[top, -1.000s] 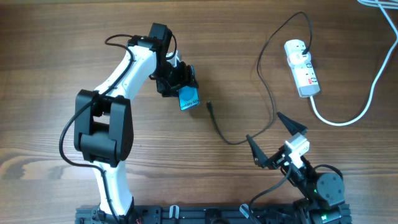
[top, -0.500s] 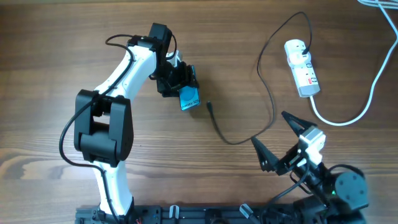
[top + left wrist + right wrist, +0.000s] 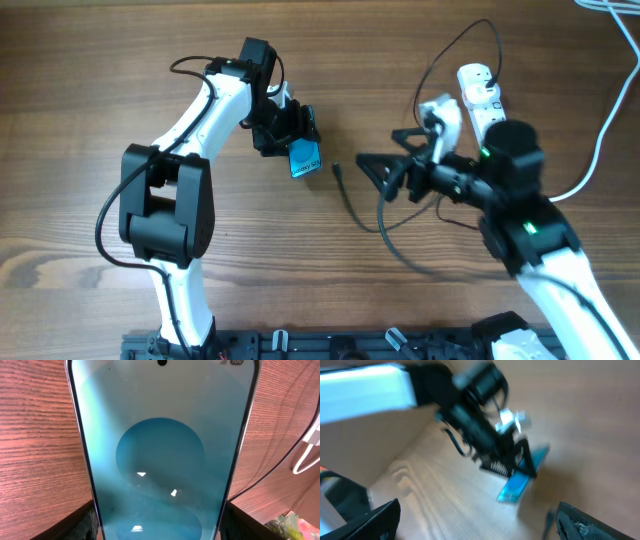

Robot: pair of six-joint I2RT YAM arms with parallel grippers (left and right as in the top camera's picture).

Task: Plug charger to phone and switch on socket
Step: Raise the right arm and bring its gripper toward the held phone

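Left wrist cam is mostly phone screen for me; overhead shows the left gripper clamped on it. Right gripper gapes empty near the charger tip, its arm hiding part of the socket.

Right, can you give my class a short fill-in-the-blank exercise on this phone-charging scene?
The left gripper holds the phone; the right gripper holds ____.
The right gripper's jaws stand ____.
The charger plug lies on the table, ____ the two grippers.
The socket is coloured ____.
Missing: nothing; open; between; white.
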